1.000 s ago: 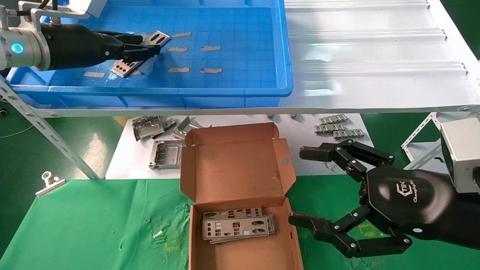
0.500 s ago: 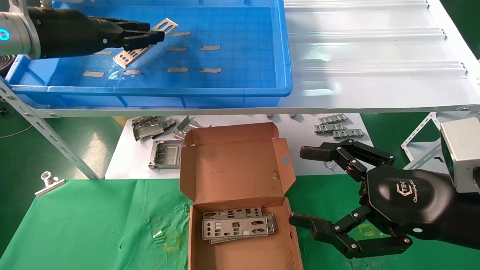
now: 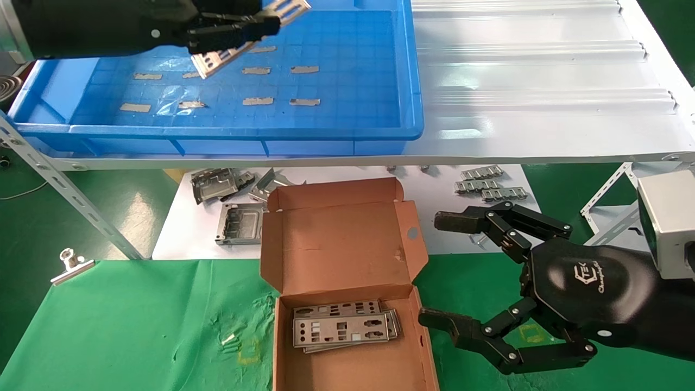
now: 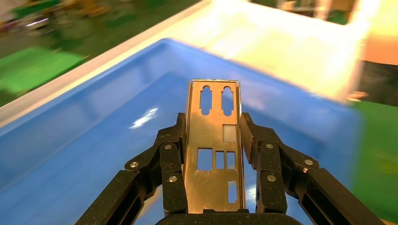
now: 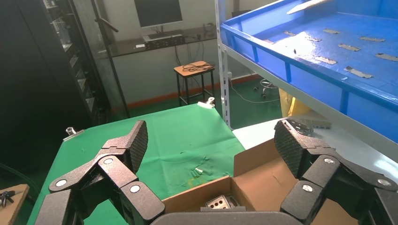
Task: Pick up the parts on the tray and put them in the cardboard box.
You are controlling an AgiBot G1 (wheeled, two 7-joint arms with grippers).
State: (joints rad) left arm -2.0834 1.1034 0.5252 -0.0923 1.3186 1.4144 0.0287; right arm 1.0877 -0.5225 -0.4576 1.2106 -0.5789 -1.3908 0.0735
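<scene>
Bright, even light overhead. Glare whitens the corrugated sheet (image 3: 543, 81); beyond the left gripper's jaws, the tray (image 4: 94, 140) and background blur.

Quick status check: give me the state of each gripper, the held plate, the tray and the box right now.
Left gripper: shut on the metal plate, raised above the tray.
Metal plate: gripped by its long edges, clear of the tray floor.
Blue tray: only tape strips visible on its floor.
Cardboard box: lid open, holding a stack of plates.
Right gripper: open, parked beside the box.
</scene>
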